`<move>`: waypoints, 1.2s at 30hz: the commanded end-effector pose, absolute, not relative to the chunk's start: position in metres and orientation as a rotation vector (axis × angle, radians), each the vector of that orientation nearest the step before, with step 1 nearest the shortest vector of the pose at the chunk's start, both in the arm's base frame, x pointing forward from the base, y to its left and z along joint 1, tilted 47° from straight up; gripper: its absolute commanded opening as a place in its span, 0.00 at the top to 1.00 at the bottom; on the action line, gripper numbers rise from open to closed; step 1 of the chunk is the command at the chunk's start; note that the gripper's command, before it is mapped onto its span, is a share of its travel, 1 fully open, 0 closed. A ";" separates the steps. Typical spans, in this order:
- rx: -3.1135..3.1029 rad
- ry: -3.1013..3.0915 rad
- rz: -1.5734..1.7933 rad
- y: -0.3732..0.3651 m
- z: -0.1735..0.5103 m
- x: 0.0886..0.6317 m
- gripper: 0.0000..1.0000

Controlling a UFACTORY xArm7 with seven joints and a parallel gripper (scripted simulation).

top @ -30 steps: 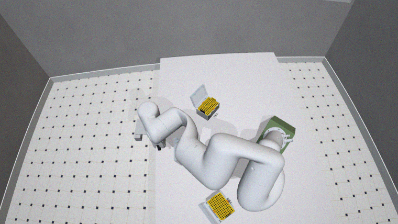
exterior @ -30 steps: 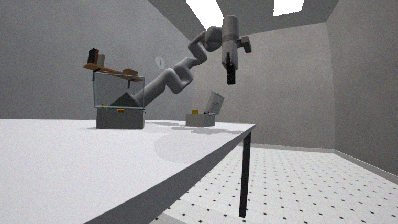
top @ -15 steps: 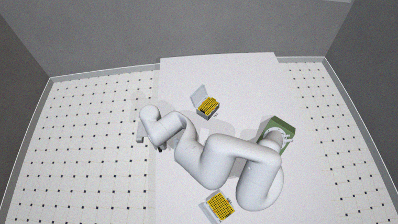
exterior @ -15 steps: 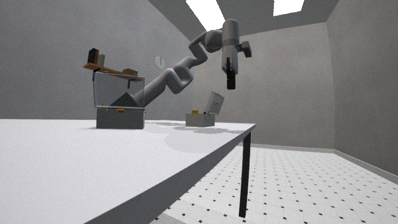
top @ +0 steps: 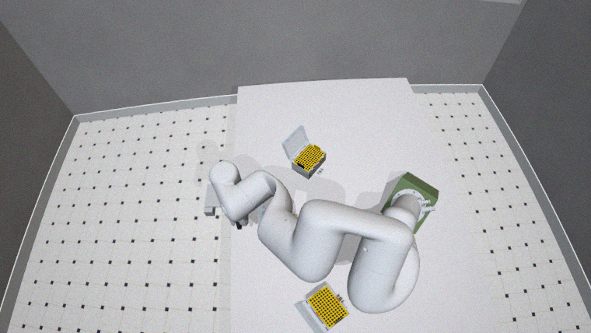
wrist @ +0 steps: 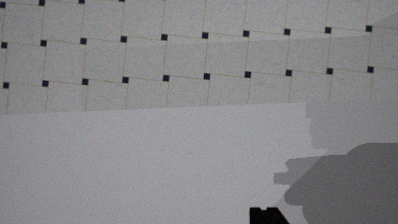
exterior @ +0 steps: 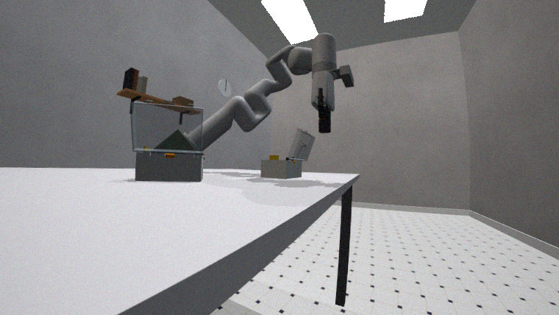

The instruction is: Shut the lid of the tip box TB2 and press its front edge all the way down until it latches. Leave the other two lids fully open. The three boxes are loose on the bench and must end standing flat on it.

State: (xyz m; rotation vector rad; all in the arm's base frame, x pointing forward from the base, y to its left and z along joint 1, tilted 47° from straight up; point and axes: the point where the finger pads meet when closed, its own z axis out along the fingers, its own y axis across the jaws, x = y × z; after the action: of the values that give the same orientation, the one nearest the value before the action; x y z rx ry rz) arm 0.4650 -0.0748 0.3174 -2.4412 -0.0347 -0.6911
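Two tip boxes with yellow racks show in the overhead view, both with clear lids open: one toward the far side of the bench (top: 308,155) and one at the near edge (top: 326,306). The third box is almost wholly hidden under my arm; only a yellow speck (top: 295,215) shows. I cannot read which box is TB2. In the side view one box (exterior: 168,165) has its lid upright and another (exterior: 281,168) has its lid tilted back. My gripper (exterior: 323,126) (top: 239,225) is shut and empty, high above the bench's left edge. The wrist view shows only a fingertip (wrist: 267,216), bench and floor.
The green robot base (top: 411,200) stands on the bench's right side. The bench edge (wrist: 150,109) runs under the gripper, with tiled floor beyond it. A wall shelf (exterior: 158,99) with small items hangs behind the nearer box in the side view.
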 end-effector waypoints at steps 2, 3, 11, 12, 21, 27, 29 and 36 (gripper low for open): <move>-2.442 -0.032 -0.696 -0.072 0.313 0.469 1.00; -2.442 -0.032 -0.696 -0.071 0.312 0.470 1.00; -2.442 -0.032 -0.696 -0.066 0.306 0.474 1.00; -2.442 -0.032 -0.696 -0.066 0.306 0.474 1.00; -2.442 -0.032 -0.696 -0.066 0.306 0.474 1.00; -2.442 -0.032 -0.696 -0.065 0.302 0.467 1.00; -2.442 -0.032 -0.696 -0.065 0.302 0.467 1.00; -2.442 -0.033 -0.696 -0.065 0.299 0.458 1.00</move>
State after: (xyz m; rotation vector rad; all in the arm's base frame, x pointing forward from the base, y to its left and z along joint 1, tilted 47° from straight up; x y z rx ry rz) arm 0.4613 -0.0633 0.2988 -2.4411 -0.0349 -0.6905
